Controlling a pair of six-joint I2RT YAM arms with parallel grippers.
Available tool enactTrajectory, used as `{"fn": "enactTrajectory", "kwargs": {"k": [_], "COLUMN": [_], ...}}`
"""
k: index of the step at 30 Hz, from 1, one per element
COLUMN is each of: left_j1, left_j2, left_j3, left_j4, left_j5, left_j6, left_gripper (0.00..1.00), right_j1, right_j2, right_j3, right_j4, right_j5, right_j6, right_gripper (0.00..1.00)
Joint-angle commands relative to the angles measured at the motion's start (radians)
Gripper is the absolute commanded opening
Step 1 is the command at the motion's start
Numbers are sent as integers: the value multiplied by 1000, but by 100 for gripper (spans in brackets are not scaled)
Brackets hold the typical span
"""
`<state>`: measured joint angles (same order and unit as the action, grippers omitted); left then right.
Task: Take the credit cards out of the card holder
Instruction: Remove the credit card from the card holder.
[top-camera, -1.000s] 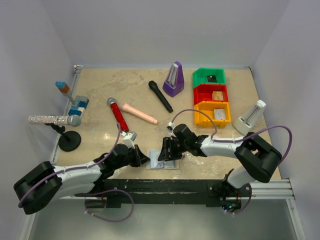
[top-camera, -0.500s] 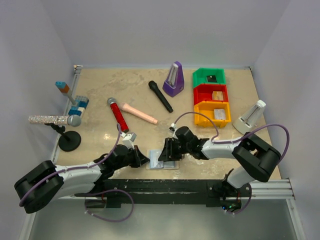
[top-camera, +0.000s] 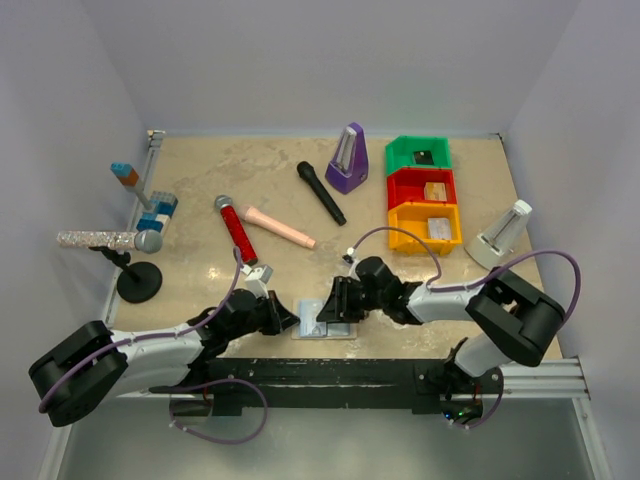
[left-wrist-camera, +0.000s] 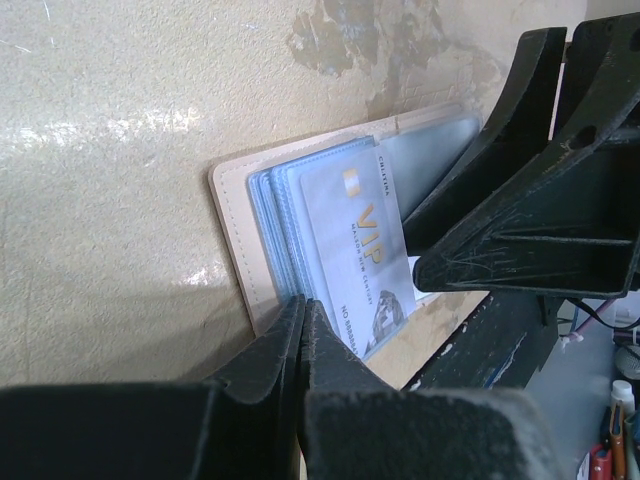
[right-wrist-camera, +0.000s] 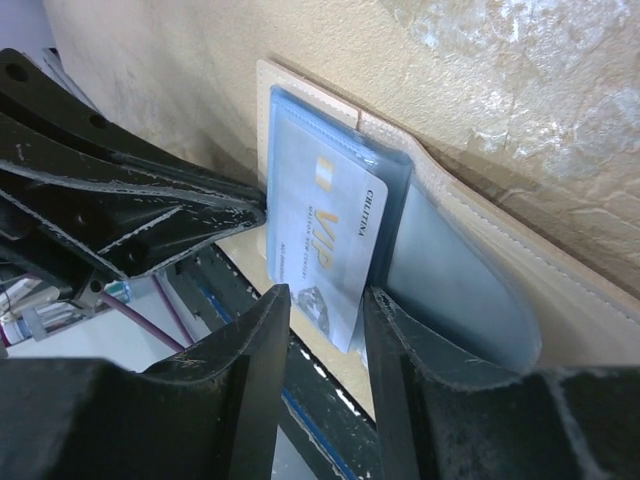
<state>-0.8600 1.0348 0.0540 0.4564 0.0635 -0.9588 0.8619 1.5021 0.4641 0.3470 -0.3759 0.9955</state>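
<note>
- Pinning the beige-tan bifold card holder (right-wrist-camera: 310, 100), the left gripper (left-wrist-camera: 302, 305) stands closed.
- The right gripper (right-wrist-camera: 328, 300), narrowly parted astride the pale silver VIP card (right-wrist-camera: 320, 230), should clamp squarely and draw straight out.

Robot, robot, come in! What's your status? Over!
Left gripper shut, tips on card holder. Right gripper open, astride VIP card. Card not out yet. Nothing in the way.
</note>
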Motion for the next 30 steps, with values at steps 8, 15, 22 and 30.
{"fn": "enactTrajectory", "kwargs": {"k": [8,15,22,30], "left_j1": [-4,-4,-4,-7], "left_j2": [-2,-2,11,47], "left_j3": [-51,-48,-48,-54], "left_j4": [54,54,60,96], "left_j5": [-1,2,2,7], "left_j6": [-6,-5,-3,-11], "left_gripper": [0,0,0,0], "right_j1": [-1,-3,-3,-3], "right_j2": [-37,7,53,92], "right_j3": [-10,-22,-16,-28], "right_j4": [102,190,241,323], "right_j5": [3,-26,-61,-77], "right_j6": [28,63,81,114], "right_gripper": [36,38,43,45]}}
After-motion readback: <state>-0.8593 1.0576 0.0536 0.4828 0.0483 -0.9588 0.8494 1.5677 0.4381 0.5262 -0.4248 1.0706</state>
